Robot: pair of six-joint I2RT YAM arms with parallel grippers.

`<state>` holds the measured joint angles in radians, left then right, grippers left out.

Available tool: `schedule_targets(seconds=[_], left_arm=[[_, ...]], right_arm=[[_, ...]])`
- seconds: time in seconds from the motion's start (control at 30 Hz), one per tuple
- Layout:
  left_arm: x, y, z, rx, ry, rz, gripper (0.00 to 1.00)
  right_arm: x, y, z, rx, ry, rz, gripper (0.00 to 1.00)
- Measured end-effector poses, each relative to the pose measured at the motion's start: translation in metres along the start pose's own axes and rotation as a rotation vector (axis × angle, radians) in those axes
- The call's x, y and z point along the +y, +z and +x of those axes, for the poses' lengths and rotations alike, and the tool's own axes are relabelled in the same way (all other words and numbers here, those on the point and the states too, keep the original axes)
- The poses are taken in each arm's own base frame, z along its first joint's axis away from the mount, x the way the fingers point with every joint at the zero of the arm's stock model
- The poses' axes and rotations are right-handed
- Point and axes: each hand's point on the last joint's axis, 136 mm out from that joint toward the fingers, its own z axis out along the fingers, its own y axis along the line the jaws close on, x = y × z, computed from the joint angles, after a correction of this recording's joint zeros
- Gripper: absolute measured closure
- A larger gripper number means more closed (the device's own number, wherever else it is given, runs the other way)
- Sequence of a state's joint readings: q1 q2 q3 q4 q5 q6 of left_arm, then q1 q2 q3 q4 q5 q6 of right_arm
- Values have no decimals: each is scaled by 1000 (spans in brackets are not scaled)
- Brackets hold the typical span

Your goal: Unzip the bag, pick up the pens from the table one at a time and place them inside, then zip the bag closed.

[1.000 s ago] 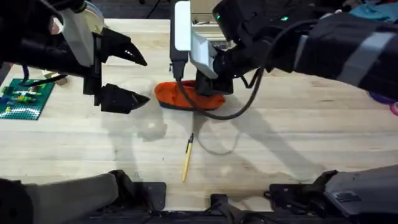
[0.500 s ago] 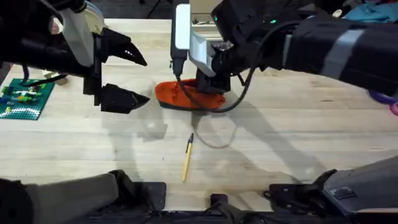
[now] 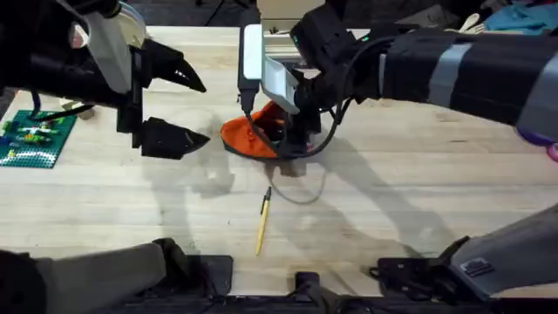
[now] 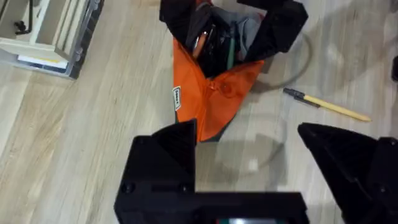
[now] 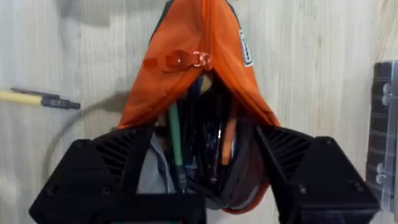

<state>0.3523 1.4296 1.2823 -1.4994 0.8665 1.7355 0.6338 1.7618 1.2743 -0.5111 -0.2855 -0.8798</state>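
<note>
Overhead, bag [image 3: 244, 138] mid-table, pen [image 3: 262, 223] apart

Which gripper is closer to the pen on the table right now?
Right. The right gripper is at the bag, just beyond the pen; the left gripper hangs open, farther off to the left.

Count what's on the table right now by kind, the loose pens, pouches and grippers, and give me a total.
Loose pens on the table: 1, the tan-yellow pen
Pouches: 1, the orange bag, open, with pens inside that can't be counted
Grippers: 2, the left gripper and the right gripper
Total: 4
</note>
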Motion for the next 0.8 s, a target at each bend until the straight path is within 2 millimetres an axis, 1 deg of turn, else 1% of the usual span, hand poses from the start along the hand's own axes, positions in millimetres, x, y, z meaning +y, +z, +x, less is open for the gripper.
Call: schedule_targets(seconds=[0.1, 0.4, 0.63, 0.67, 0.7, 0.8], left_arm=[[0, 0, 0, 0, 0, 0, 7], [0, 0, 0, 0, 0, 0, 7], [0, 0, 0, 0, 0, 0, 8], [0, 0, 0, 0, 0, 0, 8], [0, 0, 0, 0, 0, 0, 7], [0, 0, 0, 0, 0, 0, 7]], right_arm=[[1, 0, 1, 4, 3, -5, 4], [1, 0, 2, 7, 3, -6, 4], [-2, -1, 7, 91, -23, 62, 5], [-4, -2, 7, 109, -31, 81, 4], [-4, -11, 8, 163, -51, 128, 4], [-1, -22, 8, 200, -69, 156, 3]])
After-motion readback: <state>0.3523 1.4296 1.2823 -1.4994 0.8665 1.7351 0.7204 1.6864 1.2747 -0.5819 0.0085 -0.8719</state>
